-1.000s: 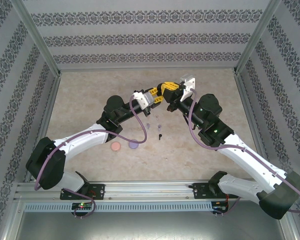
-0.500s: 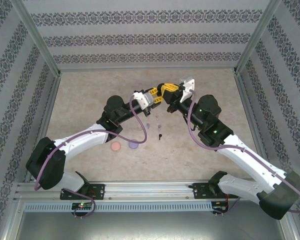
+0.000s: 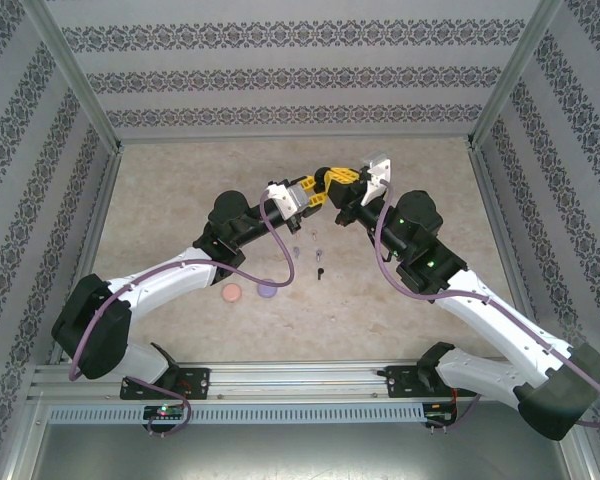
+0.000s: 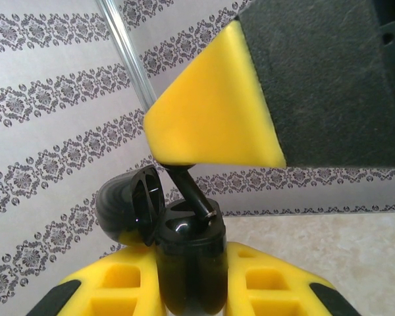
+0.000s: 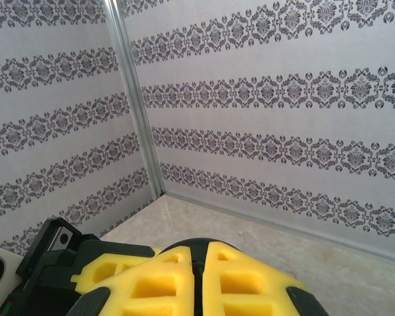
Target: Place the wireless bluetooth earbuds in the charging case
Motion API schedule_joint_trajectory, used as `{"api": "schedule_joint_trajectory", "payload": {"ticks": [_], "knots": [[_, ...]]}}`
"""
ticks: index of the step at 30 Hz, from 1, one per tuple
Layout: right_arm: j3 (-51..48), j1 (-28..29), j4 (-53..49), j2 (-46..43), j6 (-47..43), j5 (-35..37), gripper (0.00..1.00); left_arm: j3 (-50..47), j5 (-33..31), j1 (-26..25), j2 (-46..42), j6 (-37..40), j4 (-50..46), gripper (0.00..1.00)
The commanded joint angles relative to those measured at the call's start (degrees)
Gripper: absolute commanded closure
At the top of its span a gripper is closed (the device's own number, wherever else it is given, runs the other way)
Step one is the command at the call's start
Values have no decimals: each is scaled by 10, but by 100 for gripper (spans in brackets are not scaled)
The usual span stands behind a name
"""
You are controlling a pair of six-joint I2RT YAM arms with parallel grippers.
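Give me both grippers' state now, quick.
Left gripper: jaws closed on the open black charging case.
Right gripper: jaws closed on a black earbud, its stem at the case's opening.

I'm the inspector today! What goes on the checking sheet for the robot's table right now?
Surface: beige marbled table.
Job's things: black charging case, lid open, in the left end effector; black earbud tilted at its opening, pinched by the right end effector; loose earbuds on the table.
Clutter: pink disc beside purple disc.
End effectors: both shut on their loads.
Cables: purple cables looping along each arm.
Surroundings: patterned walls, metal frame posts.
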Motion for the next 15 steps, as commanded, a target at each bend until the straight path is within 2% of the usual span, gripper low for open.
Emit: {"api": "schedule_joint_trajectory", "payload": {"ticks": [1, 9, 15], "knots": [[-7, -5, -8, -3, -2, -17, 100, 18, 5, -9, -20, -6, 20, 100], [3, 2, -35, 10, -14, -41, 100, 20, 3, -9, -21, -8, 20, 100], [1, 26, -62, 9, -44, -16, 100, 23, -2, -9, -21, -13, 23, 100]]}}
